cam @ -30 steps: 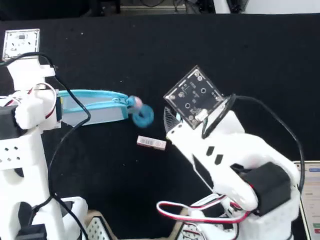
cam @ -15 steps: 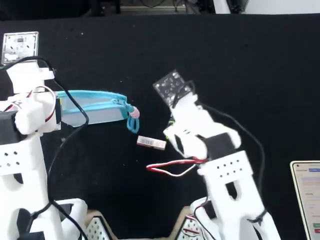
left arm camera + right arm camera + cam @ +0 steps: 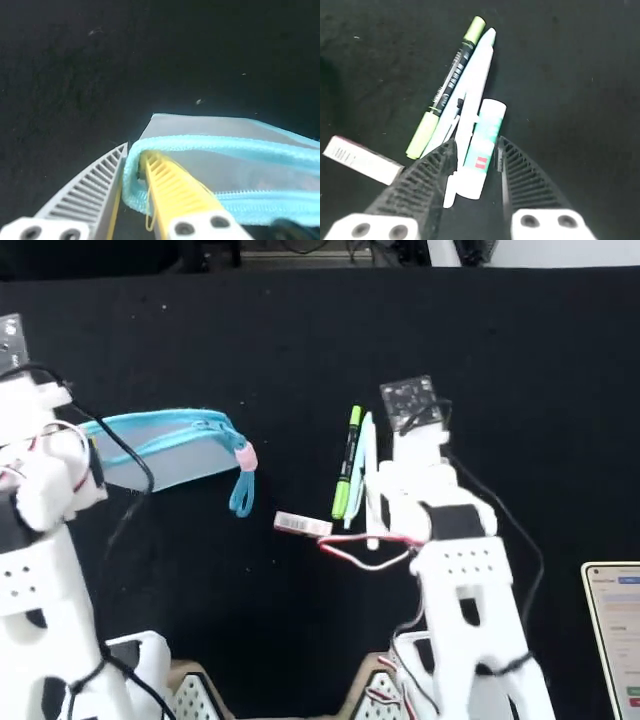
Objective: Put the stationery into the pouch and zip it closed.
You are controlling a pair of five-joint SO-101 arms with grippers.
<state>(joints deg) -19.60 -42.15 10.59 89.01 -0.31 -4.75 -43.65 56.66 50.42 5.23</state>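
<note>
Right gripper [image 3: 476, 145] stands with its jaws narrowly apart, one finger on each side of the near end of a white-and-teal glue stick [image 3: 487, 117]. It grips nothing: a sliver of black shows between the tube and one finger, and on the other side contact cannot be told.

Just beside the glue stick lie a white pen [image 3: 475, 85] and a green highlighter [image 3: 447, 87]. The three lie close side by side and fan slightly apart towards their near ends. In the high view the highlighter [image 3: 346, 465] and pen [image 3: 365, 470] run lengthwise away from the robot, tight against the right arm [image 3: 440, 530].

A small white eraser [image 3: 302, 526] lies near the highlighter's near end but apart from it, between the pens and the pouch's blue pull loop [image 3: 241, 495].

The left gripper [image 3: 134, 152] is clamped on the corner of the pouch [image 3: 215, 170]. Its yellow finger is inside the mouth, its grey finger is outside, and the blue zip edge is pinched between them.

From above, the pouch [image 3: 165, 455] reaches from that arm towards the middle of the table. Its zip is undone along the upper edge, and the pull loop hangs off its free end (whether that end rests on the cloth cannot be told).

A strip of bare black cloth [image 3: 500, 360] separates the pouch's free end from the stationery, with the eraser at its near edge. Beyond both arms and off to the right of the right arm, the cloth runs open to the table's far edge. A tablet screen [image 3: 615, 630] sits at the right border, well apart from everything else.
</note>
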